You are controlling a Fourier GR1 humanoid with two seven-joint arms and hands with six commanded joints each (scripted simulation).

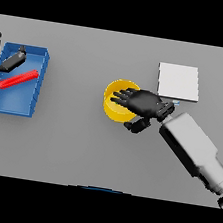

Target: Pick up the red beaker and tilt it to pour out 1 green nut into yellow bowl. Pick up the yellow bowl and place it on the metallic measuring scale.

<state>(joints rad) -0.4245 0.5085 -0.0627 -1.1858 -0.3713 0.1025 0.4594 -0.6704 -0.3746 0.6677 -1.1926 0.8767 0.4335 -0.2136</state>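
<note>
Head view: bowl [115, 106] sits mid-table, the right hand [144, 103] spread over its rim, thumb below, not yet closed. Judged step: grasping the bowl; next, close, lift and carry it to the scale [178, 81] nearby. Left hand [10, 60] idles over the blue tray [40, 77].

Grey table [77, 149] bears blue tray [14, 105], yellow bowl [111, 112], scale [178, 81].

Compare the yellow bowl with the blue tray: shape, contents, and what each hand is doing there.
The yellow bowl is round; the blue tray is rectangular and larger. The tray holds a red beaker lying on its side; the bowl's contents are hidden by the right hand spread across it. The left hand is over the tray's upper left corner. Both sit on the grey table.
</note>
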